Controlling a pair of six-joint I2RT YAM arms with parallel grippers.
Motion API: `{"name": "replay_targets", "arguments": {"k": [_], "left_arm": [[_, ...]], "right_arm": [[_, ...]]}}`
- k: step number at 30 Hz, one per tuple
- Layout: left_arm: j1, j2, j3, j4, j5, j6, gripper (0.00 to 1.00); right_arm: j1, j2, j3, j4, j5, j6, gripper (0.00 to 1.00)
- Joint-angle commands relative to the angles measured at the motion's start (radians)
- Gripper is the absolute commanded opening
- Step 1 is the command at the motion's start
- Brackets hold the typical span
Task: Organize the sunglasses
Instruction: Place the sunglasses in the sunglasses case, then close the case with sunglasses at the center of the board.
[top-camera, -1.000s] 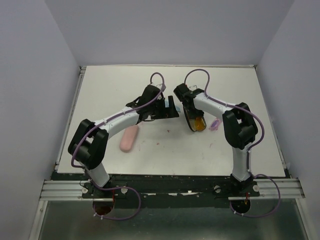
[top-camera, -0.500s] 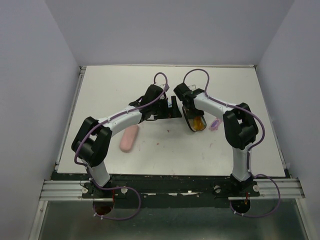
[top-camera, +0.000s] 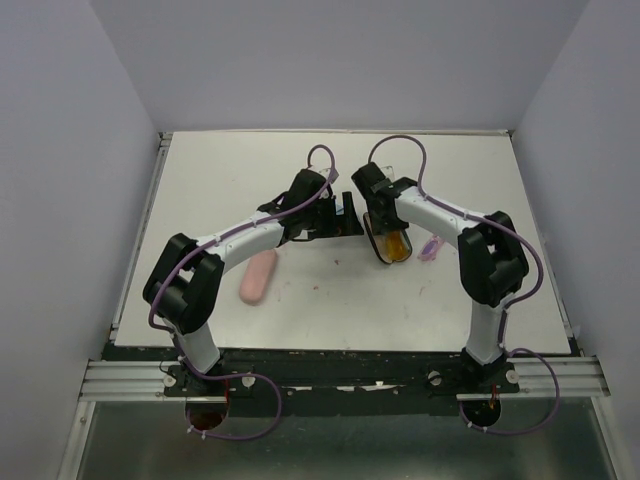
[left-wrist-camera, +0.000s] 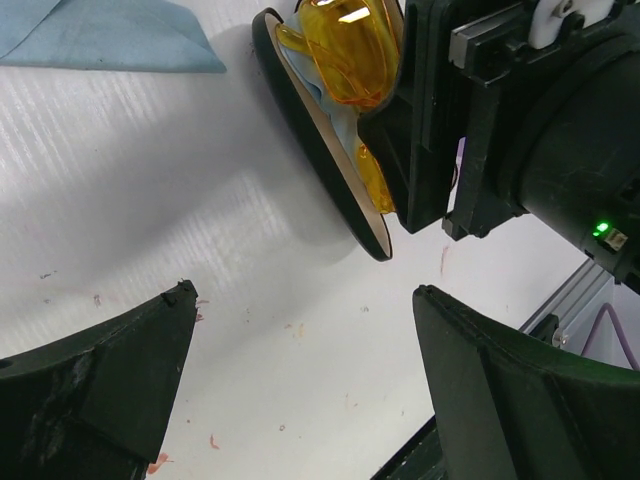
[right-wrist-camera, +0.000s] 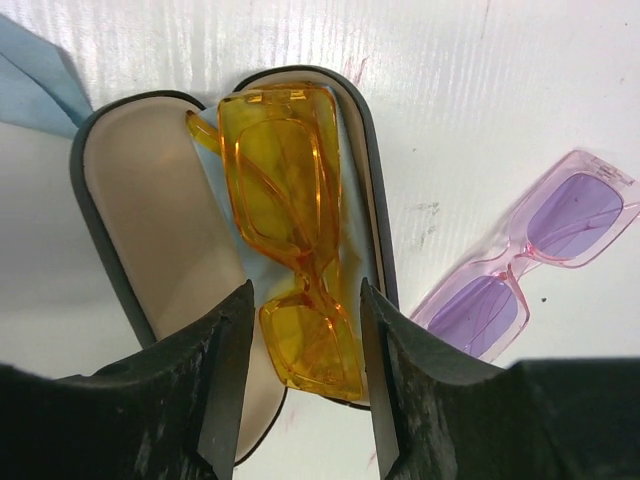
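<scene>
Right claw (right-wrist-camera: 305, 300) hangs over the open black case (right-wrist-camera: 130, 200). Its jaws are parted and straddle the near lens of the orange sunglasses (right-wrist-camera: 285, 180), which we read as released, since the pair rests in the case and does not hang from the fingers. Left claw (left-wrist-camera: 300, 295) is spread wide and empty, low over the desk (top-camera: 250, 170) just left of the black case.

Largest to smallest:
- **Desk:** white, with both arms meeting near its middle.
- **Black case:** right of centre, lid thrown back so that its beige lining shows.
- **Pink case (top-camera: 258, 277):** closed, well to the left and nearer the arm bases.
- **Blue cloth (left-wrist-camera: 100, 35):** loose on the desk beside the black case. A second piece of blue cloth shows under the orange pair.
- **Orange sunglasses:** folded, lying lengthwise in the tray half of the black case.
- **Pink-purple sunglasses (right-wrist-camera: 530, 260):** on the bare desk just right of the black case, apart from it.

Step in hand, as we judge it: letting go of the orange pair. The next move calls for a straight lift of the right claw, so that neither finger drags a lens or the case rim. After that the lid can be folded over. The pink-purple pair is not yet housed.
</scene>
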Motion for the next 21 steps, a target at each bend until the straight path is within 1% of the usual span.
{"name": "replay_targets", "arguments": {"k": [1, 5, 9, 12, 14, 15, 20, 21], "left_arm": [[-0.005, 0.011, 0.003, 0.018, 0.028, -0.011, 0.98], [-0.007, 0.022, 0.0, 0.021, 0.031, -0.018, 0.96], [-0.016, 0.04, 0.012, 0.008, 0.029, -0.02, 0.92], [-0.023, 0.053, 0.017, 0.006, 0.023, -0.023, 0.91], [-0.026, 0.062, 0.029, 0.0, 0.023, -0.023, 0.91], [-0.031, 0.068, 0.037, -0.003, 0.021, -0.021, 0.91], [-0.045, 0.096, 0.069, -0.019, 0.017, -0.015, 0.91], [-0.046, 0.1, 0.077, -0.025, 0.015, -0.012, 0.91]], "right_arm": [[0.007, -0.055, -0.023, 0.039, -0.039, -0.011, 0.55], [0.0, -0.101, -0.052, 0.073, -0.028, 0.016, 0.57], [-0.061, -0.161, -0.11, 0.123, -0.09, 0.03, 0.55], [-0.127, -0.222, -0.185, 0.2, -0.198, 0.018, 0.5], [-0.164, -0.239, -0.225, 0.238, -0.29, 0.012, 0.45], [-0.176, -0.244, -0.241, 0.252, -0.315, 0.001, 0.44], [-0.206, -0.245, -0.284, 0.297, -0.367, -0.015, 0.43], [-0.212, -0.245, -0.287, 0.3, -0.369, -0.013, 0.42]]}}
